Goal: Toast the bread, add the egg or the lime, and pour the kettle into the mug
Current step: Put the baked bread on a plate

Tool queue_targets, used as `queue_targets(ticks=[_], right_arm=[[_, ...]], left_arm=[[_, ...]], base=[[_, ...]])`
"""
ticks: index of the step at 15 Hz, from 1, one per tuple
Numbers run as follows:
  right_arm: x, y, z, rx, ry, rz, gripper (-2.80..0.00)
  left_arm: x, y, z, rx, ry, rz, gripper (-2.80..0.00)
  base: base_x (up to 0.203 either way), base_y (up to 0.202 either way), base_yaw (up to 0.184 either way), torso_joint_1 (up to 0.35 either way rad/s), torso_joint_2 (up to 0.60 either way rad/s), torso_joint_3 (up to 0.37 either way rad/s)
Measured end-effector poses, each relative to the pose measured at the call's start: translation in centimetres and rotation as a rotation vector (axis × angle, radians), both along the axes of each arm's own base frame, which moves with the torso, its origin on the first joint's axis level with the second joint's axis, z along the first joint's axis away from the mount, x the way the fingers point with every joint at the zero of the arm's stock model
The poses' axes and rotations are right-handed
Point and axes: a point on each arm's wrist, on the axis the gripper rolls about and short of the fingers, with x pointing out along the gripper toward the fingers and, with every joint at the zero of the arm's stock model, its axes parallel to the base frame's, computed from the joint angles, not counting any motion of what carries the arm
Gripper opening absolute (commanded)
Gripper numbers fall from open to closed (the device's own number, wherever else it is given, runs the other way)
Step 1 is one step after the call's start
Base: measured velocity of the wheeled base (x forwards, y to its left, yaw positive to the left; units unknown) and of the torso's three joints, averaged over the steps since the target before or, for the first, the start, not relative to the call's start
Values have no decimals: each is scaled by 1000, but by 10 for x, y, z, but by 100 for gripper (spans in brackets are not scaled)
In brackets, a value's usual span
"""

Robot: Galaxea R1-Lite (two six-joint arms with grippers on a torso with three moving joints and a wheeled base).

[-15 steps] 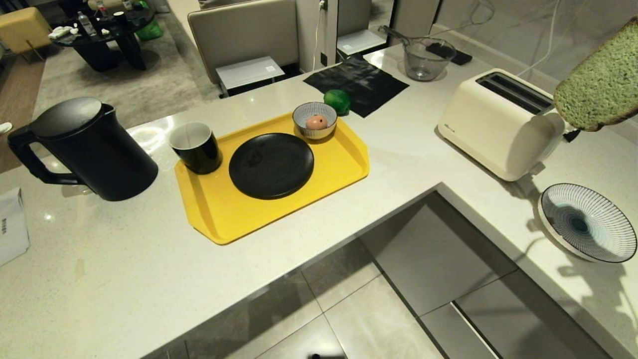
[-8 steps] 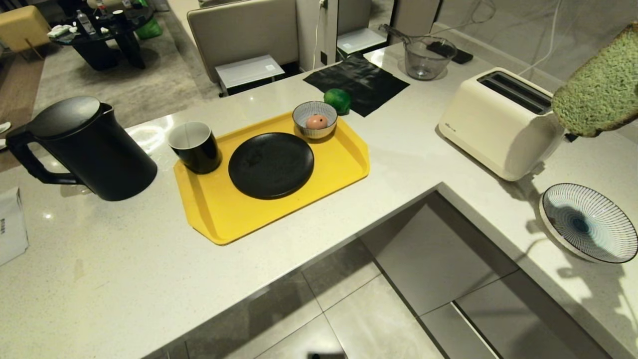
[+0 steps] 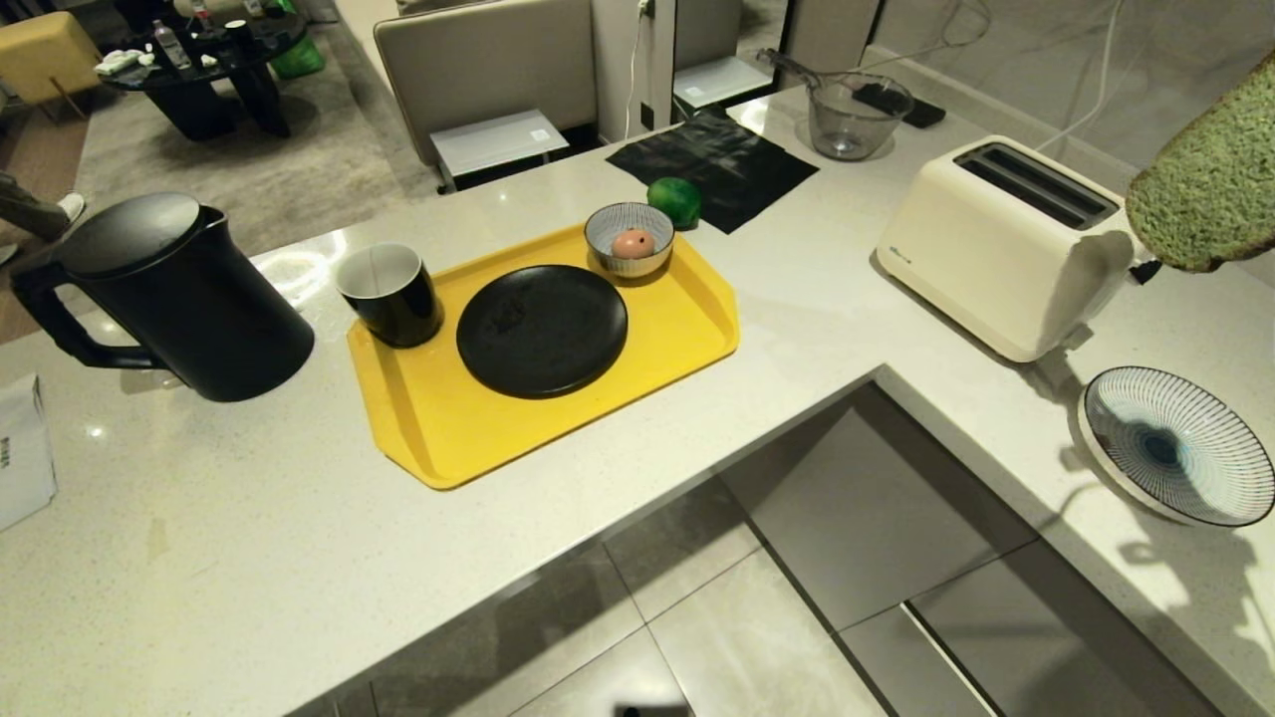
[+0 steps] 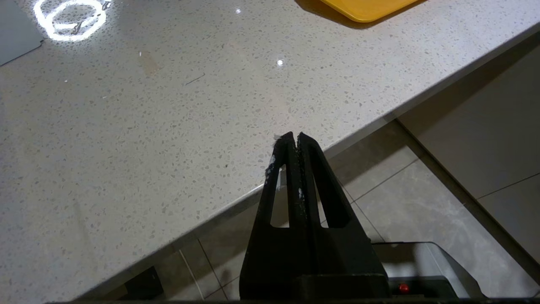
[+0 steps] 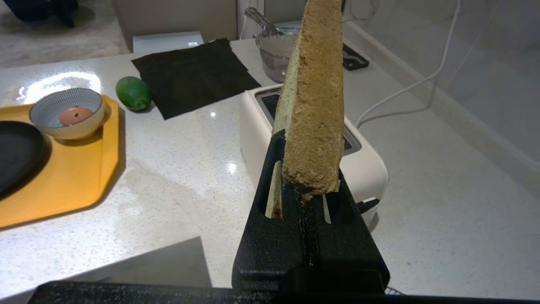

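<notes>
Head view: the bread (image 3: 1205, 189) hangs in the air at far right, beside the toaster (image 3: 1001, 244).

Left wrist view: the left gripper (image 4: 294, 141) is pressed shut and empty, parked over the counter (image 4: 147, 105) edge.

Right wrist view: the right gripper (image 5: 304, 185) pinches the slice's lower crust edge; it looks light, soft and crumbly, so a gentle edge grip suits.

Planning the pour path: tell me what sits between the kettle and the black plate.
In the head view, only the mug stands between the kettle and the black plate, on the yellow tray's near-kettle corner.
</notes>
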Motion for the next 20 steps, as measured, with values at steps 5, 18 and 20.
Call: queue_targets(ticks=[5,18,20], right_arm=[[0,1,-7,-50,-3,-9,-280],[-7,10,-6,-47,-12,27,-280],[-9,10,-9,-42,-4,29,-280]], left_arm=[[0,0,0,0,0,0,-280],[0,0,0,0,0,1,-280],[0,0,0,0,0,0,-280]], base=[[0,0,0,0,0,0],[-1,-8,149,2,2,2],[0,0,0,0,0,0]])
